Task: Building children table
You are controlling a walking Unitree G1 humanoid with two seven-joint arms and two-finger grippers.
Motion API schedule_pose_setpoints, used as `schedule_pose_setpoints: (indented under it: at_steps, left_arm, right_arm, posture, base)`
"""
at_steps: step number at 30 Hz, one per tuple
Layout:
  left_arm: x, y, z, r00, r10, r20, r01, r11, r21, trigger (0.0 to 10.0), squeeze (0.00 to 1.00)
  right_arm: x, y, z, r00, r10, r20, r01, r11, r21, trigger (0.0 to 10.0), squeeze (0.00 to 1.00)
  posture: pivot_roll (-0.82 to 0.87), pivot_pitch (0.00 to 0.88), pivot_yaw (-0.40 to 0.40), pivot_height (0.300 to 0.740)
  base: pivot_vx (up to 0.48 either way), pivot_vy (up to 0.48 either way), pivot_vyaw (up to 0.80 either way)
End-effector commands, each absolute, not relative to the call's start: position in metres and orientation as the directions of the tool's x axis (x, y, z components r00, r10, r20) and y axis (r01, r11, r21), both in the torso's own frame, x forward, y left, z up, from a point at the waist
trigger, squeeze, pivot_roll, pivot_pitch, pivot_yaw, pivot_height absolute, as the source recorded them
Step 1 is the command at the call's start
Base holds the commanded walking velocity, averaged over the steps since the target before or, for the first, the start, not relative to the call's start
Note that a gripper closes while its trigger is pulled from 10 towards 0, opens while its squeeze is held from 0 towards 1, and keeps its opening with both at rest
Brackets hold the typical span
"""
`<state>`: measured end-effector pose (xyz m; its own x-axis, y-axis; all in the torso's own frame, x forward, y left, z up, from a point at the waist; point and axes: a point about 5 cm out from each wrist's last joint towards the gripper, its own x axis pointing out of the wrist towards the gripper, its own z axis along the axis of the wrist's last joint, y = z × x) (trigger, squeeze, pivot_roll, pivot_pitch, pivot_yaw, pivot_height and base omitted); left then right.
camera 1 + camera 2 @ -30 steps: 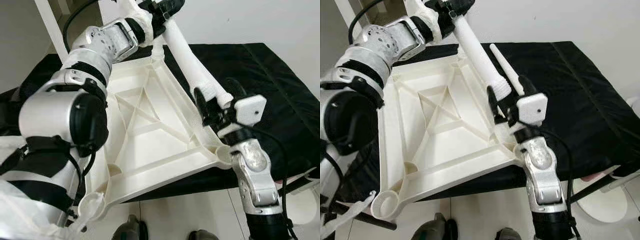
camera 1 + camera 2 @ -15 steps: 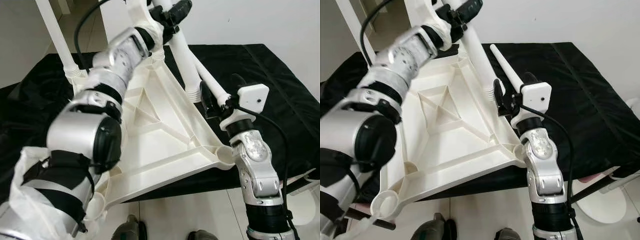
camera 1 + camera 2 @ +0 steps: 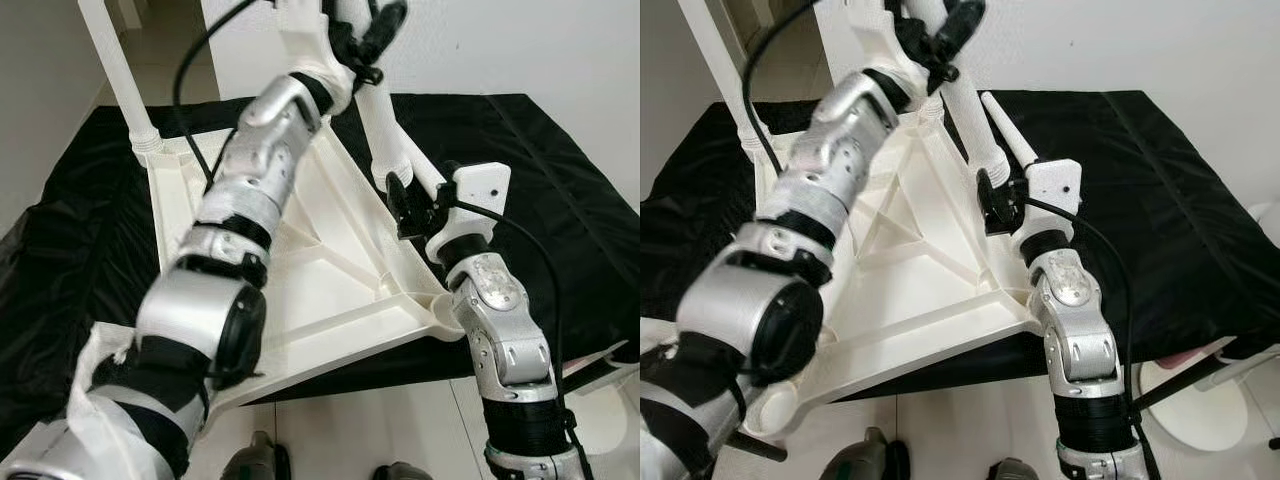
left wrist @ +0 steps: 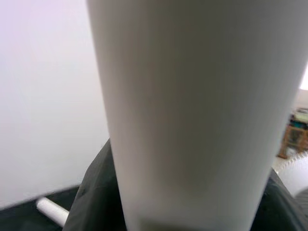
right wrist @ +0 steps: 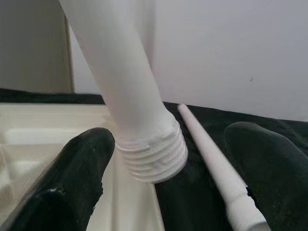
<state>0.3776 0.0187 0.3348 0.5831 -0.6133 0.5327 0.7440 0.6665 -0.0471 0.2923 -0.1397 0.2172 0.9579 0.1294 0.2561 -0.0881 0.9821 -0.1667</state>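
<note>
While the white plastic table leg point(image 3: 962, 105) is clamped high by the left gripper point(image 3: 945, 35), its threaded end is flanked by the right gripper's point(image 3: 992, 203) spread fingers above the upturned white plastic tabletop point(image 3: 902, 275); seating it in a corner socket is judged next.

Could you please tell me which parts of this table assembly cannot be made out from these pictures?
- Left hand: in the eye views its fingers blur around the held leg, and the left wrist view is too close, so its grip is unclear.
- Held leg's upper end: cut off by the eye views' top edge.
- Tabletop near corner socket: hidden behind the left arm.
- Standing leg: top cut off.
- Right hand: open around the threaded end; contact unclear.
</note>
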Motion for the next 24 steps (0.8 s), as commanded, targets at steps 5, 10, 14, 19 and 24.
schedule_pose_setpoints:
  at_steps: [5, 10, 14, 19, 24]
  left_arm:
    - [0.363, 0.004, 0.325, 0.522, -0.668, 0.531, 0.748, 0.657, 0.091, 10.0, 0.0]
    - [0.358, -0.002, 0.314, 0.495, -0.699, 0.516, 0.751, 0.643, 0.151, 10.0, 0.0]
    - [0.351, -0.009, 0.292, 0.469, -0.749, 0.468, 0.752, 0.616, 0.233, 10.0, 0.0]
    - [0.345, -0.013, 0.291, 0.441, -0.765, 0.47, 0.781, 0.585, 0.22, 10.0, 0.0]
    - [0.341, -0.017, 0.298, 0.417, -0.767, 0.488, 0.799, 0.565, 0.205, 10.0, 0.0]
  right_arm:
    - [0.298, -0.141, 0.216, 0.963, 0.118, 0.243, -0.056, 0.967, -0.25, 10.0, 0.0]
    - [0.298, -0.137, 0.212, 0.963, 0.145, 0.225, -0.086, 0.964, -0.252, 10.0, 0.0]
    - [0.297, -0.131, 0.208, 0.964, 0.168, 0.204, -0.111, 0.958, -0.265, 10.0, 0.0]
    - [0.297, -0.13, 0.201, 0.968, 0.191, 0.16, -0.141, 0.95, -0.278, 10.0, 0.0]
    - [0.299, -0.131, 0.197, 0.969, 0.206, 0.138, -0.154, 0.936, -0.316, 10.0, 0.0]
  posture:
    - [0.0, 0.0, 0.01, 0.74]
    - [-0.01, 0.0, 0.014, 0.74]
    - [-0.01, 0.0, 0.018, 0.74]
    - [-0.02, 0.0, 0.021, 0.74]
    - [-0.02, 0.0, 0.021, 0.74]
  base:
    - [0.0, 0.0, 0.0]
    - [0.0, 0.0, 0.0]
    - [0.0, 0.0, 0.0]
    - [0.0, 0.0, 0.0]
    - [0.0, 0.0, 0.0]
